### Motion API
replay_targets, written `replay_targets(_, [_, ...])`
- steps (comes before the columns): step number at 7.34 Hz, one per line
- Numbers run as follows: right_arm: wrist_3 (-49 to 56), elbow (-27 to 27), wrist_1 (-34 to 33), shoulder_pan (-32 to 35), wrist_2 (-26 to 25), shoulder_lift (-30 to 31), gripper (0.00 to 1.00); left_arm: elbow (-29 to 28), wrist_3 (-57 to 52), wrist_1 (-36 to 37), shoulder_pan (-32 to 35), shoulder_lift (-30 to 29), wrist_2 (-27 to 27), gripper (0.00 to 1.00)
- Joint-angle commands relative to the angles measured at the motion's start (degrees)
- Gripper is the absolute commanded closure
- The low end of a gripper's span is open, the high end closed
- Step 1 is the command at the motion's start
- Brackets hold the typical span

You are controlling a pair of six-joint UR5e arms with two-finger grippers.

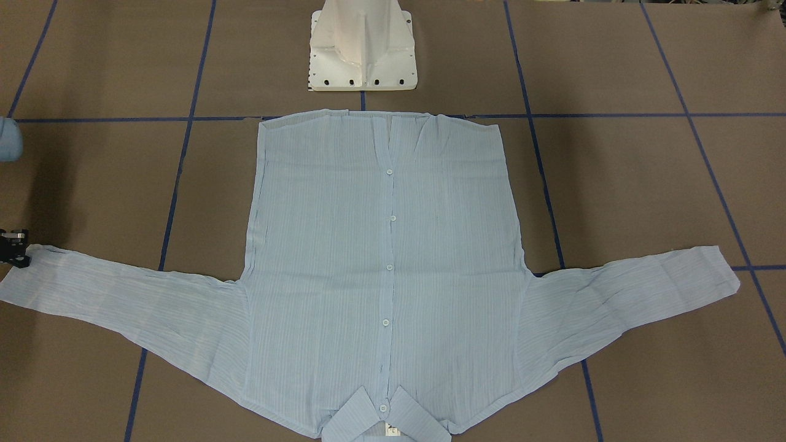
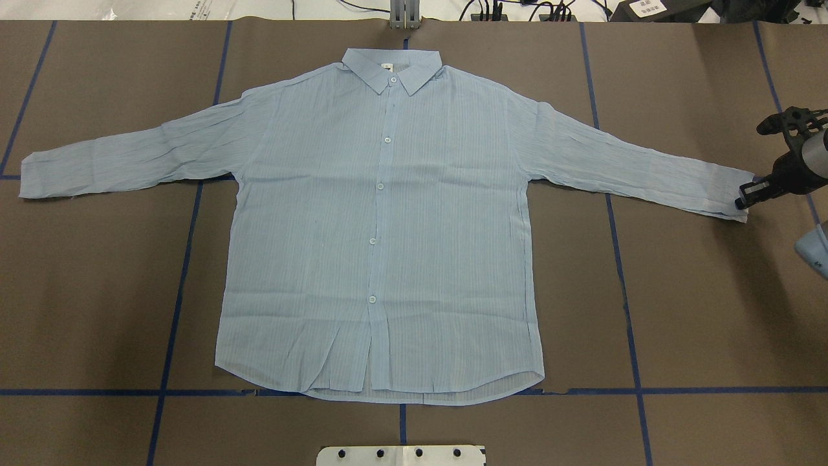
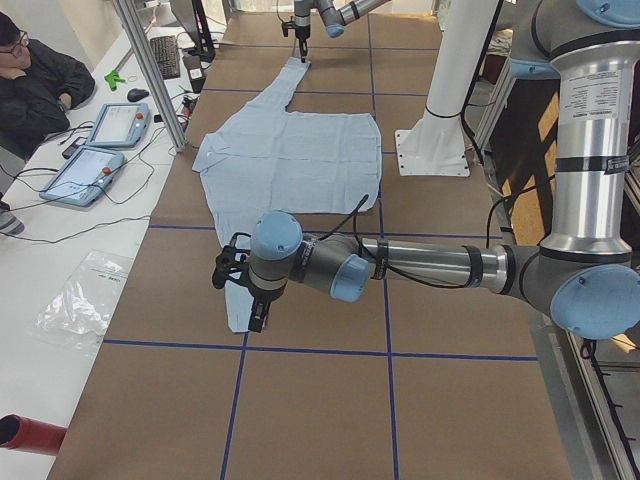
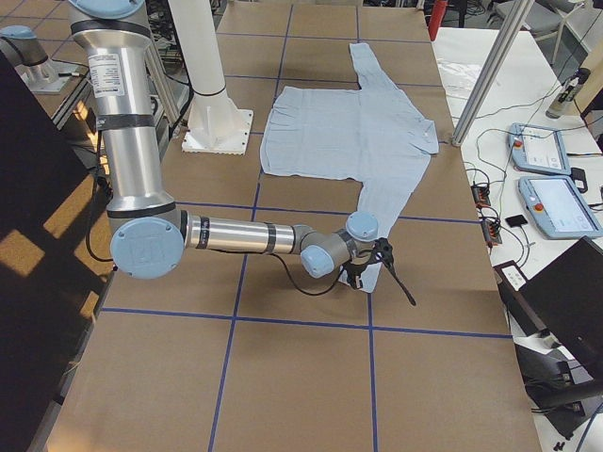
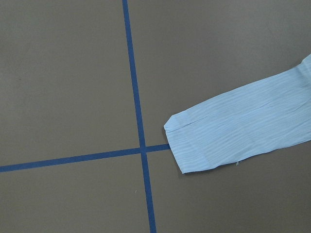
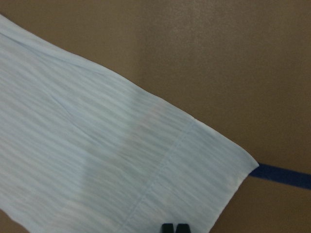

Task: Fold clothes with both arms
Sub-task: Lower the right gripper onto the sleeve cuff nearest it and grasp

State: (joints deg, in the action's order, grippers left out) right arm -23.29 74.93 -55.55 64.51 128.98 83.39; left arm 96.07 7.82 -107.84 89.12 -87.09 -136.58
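Right gripper [image 2: 742, 199]: fingertips [image 6: 168, 228] together on the cuff edge of the shirt [image 2: 388, 226], at 3 o'clock on the table [image 2: 679, 310]; whether cloth is pinched, I cannot tell. Left gripper [image 3: 256, 320] hangs over the 9 o'clock cuff, opening unclear. Shirt flat, buttoned, collar at 12, pedestal [image 2: 401, 455] at 6.

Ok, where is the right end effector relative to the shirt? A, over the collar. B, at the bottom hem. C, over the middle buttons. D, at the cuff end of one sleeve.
D: in the overhead view the right end effector sits at the very end of the shirt's outstretched sleeve, well away from the body of the garment.
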Motion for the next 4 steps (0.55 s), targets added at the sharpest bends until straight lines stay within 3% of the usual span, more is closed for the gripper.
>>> replay_targets(1, [0.00,-0.13,-0.09,0.00,0.13,0.11,0.28,-0.09,0.00,0.00,0.00,0.00,0.00,0.00])
replay_targets(4, [0.00,0.39,-2.54,0.00,0.31,-0.50,0.25,0.00,0.00,0.00,0.00,-0.09,-0.09,0.00])
